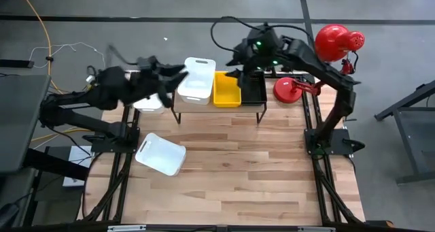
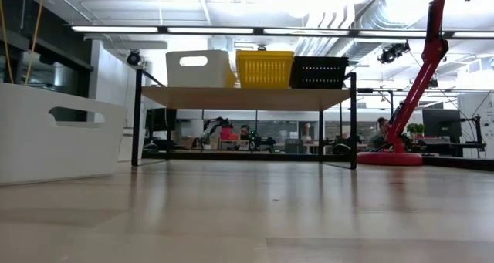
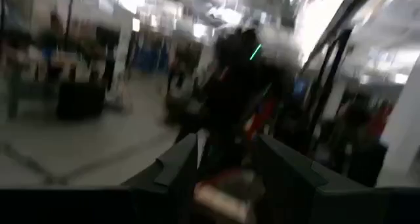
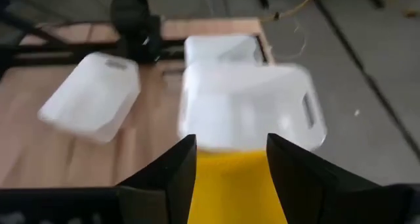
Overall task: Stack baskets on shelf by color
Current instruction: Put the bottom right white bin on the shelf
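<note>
White basket (image 1: 196, 80), no readable writing.

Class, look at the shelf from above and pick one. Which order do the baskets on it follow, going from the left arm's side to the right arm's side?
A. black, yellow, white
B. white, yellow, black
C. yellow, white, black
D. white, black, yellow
B: on the shelf, the white basket lies nearest the left arm, the yellow basket in the middle, and the black basket nearest the right arm.

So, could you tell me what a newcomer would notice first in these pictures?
Probably the shelf at the table's far edge, carrying a white basket, a yellow basket and a black basket side by side. Then the right gripper, open above them, and a loose white basket on the table nearer the left arm.
</note>
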You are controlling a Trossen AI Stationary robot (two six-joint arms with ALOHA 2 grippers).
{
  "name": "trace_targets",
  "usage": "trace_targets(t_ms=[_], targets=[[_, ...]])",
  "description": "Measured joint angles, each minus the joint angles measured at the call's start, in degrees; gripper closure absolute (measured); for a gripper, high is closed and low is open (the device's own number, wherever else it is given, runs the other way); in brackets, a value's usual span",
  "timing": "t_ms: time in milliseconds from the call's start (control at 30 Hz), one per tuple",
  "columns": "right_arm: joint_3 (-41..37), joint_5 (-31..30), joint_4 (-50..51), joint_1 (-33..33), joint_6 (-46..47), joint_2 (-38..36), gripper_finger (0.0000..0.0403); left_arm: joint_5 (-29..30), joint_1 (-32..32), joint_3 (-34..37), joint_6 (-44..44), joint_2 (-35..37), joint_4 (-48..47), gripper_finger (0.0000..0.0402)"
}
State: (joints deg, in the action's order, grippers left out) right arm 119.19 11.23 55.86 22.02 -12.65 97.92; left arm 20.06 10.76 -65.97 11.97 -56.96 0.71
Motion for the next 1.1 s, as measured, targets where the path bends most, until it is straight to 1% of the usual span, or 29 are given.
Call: trace_targets(t_ms=[133,200,267,300,400,533,600,667,767,867,900,1000,1100], targets=[[-0.02,0.04,5.53,-2.07,2.07,-3.46,0.0231,-14.58,7.17,0.02,5.03,-3.85,-7.20,0.0257],[-0.04,0.04,7.54,-3.49,3.92,-5.15,0.0231,-21.20,9.78,0.02,5.24,-5.67,-10.70,0.0257],[-0.06,-0.52,9.26,-5.42,5.89,-6.91,0.0231,-26.06,10.99,0.04,3.57,-6.99,-14.51,0.0257],[-0.06,-1.35,9.99,-6.59,6.90,-7.83,0.0231,-27.49,11.17,0.04,2.19,-7.31,-16.39,0.0257],[-0.06,-4.32,12.28,-10.54,10.76,-10.39,0.0231,-27.17,11.13,0.02,-3.07,-7.39,-23.06,0.0257],[-0.06,-10.87,15.33,-16.82,17.29,-12.73,0.0231,-20.25,10.82,0.02,-8.08,-7.44,-31.45,0.0256],[-0.06,-14.92,16.65,-20.02,20.33,-13.45,0.0231,-17.11,10.84,0.02,-10.01,-7.44,-33.84,0.0254],[-0.08,-19.33,17.81,-23.05,23.31,-13.95,0.0231,-15.72,10.82,0.02,-11.66,-7.78,-34.60,0.0248],[-0.08,-25.27,19.34,-27.24,28.23,-14.14,0.0231,-16.18,10.83,0.00,-13.86,-8.75,-34.50,0.0231],[-0.10,-29.31,21.17,-31.03,33.92,-14.24,0.0231,-18.25,10.97,-0.09,-16.50,-10.86,-34.58,0.0209],[-0.10,-30.43,21.59,-32.22,35.63,-14.30,0.0231,-19.15,10.97,-0.42,-17.29,-11.96,-35.88,0.0201],[-0.10,-33.93,23.08,-35.64,40.49,-14.33,0.0231,-19.40,10.86,-4.11,-20.61,-16.31,-41.53,0.0180],[-0.10,-37.55,24.26,-38.70,43.42,-14.33,0.0231,-16.57,10.82,-8.54,-22.31,-20.41,-45.47,0.0168]])
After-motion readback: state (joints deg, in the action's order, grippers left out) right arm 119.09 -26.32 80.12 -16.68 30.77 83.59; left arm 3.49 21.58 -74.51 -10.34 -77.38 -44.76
